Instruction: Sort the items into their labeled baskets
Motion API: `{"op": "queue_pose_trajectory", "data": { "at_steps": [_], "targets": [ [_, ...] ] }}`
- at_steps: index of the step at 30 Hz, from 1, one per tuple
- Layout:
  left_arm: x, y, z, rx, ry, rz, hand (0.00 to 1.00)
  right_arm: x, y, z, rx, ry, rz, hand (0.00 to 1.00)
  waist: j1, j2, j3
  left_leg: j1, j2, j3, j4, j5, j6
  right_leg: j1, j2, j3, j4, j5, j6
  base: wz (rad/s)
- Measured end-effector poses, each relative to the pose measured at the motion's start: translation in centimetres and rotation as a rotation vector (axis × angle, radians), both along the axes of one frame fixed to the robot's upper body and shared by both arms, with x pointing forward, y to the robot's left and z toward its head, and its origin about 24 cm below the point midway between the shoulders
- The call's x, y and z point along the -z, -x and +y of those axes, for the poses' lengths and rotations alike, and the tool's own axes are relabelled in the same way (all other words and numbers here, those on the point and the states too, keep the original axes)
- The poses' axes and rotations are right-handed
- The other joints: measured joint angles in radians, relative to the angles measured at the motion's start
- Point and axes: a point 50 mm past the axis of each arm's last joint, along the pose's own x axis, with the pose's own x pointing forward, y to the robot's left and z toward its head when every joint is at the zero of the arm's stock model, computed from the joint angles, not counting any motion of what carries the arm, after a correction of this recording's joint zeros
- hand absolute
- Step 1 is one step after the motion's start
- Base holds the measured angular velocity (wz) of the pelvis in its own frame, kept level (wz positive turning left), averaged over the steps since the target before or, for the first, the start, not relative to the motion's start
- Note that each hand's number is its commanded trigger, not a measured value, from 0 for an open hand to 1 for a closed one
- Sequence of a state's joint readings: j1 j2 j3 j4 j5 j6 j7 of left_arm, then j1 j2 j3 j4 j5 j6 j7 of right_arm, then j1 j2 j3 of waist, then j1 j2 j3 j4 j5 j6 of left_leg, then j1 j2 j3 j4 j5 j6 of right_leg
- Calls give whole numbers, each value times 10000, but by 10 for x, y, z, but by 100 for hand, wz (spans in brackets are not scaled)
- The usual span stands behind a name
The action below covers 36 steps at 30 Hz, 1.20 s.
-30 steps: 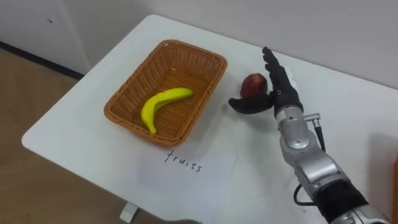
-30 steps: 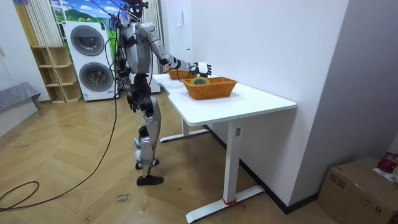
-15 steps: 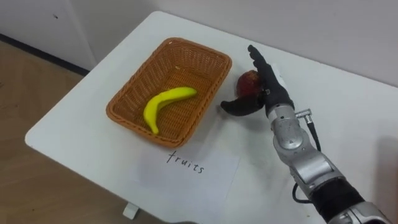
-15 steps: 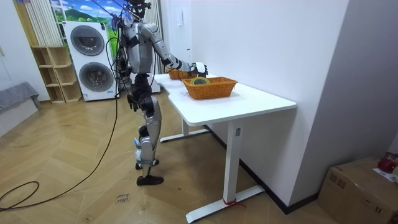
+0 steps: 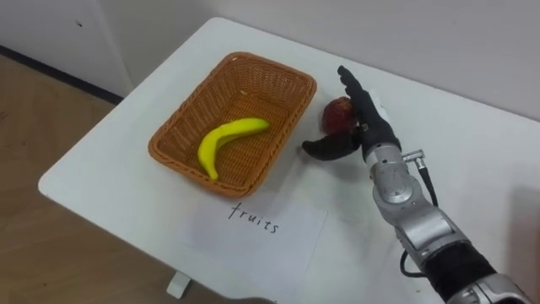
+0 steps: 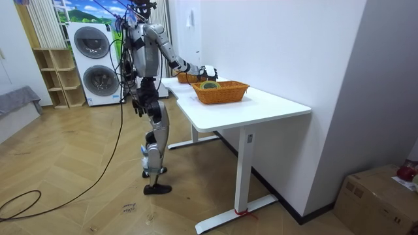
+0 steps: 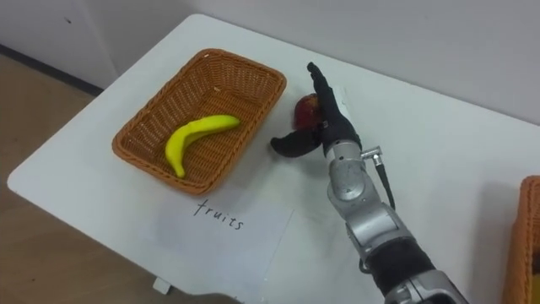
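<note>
A wicker fruit basket (image 5: 180, 128) (image 7: 142, 123) stands on the white table (image 5: 472, 152) with a yellow banana (image 5: 226, 140) (image 7: 194, 136) lying in it. Just right of the basket sits a red apple (image 5: 337, 112) (image 7: 305, 108). My right hand (image 5: 361, 118) (image 7: 330, 120) is open against the apple's right side, fingers straight along it and the thumb reaching across in front of it. In the room view the robot stands at the table's end with its right arm stretched out to the far basket (image 6: 187, 78).
A paper sheet (image 5: 253, 226) with handwriting lies in front of the fruit basket. The rim of a second wicker basket (image 7: 530, 236) (image 6: 221, 91) shows at the right. The table's front edge and left corner are close to the basket. Washing machines (image 6: 98, 62) stand behind the robot.
My right hand has moved slightly left and still lies against the apple's right side. Over the last half second it has barely moved.
</note>
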<state>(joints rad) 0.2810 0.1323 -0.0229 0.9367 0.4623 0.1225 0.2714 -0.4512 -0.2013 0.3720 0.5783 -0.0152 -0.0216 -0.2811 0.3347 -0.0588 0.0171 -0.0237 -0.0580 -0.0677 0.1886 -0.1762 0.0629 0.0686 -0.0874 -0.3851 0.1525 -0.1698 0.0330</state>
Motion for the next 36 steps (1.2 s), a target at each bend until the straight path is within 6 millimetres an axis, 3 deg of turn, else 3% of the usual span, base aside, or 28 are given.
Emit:
{"op": "queue_pose_trajectory", "data": {
  "at_steps": [20,28,36],
  "targets": [
    [1,5,1,-256,39,171,0,21,4,-19,391,34,1090,0,3,8,8,9,-2,-1,6,0,0,17,-2,-15,-9,0,0,0],
    [1,6,3,-200,42,263,0,22,4,-22,70,198,1297,0,12,-188,16,-2,-7,-33,14,-1,-1,8,-3,-53,-8,0,0,0],
    [0,4,7,-128,83,288,0,26,3,-30,-169,295,1559,0,3,-249,11,-10,-17,-134,19,-2,-1,12,-11,-171,-2,0,1,3]
  ]
}}
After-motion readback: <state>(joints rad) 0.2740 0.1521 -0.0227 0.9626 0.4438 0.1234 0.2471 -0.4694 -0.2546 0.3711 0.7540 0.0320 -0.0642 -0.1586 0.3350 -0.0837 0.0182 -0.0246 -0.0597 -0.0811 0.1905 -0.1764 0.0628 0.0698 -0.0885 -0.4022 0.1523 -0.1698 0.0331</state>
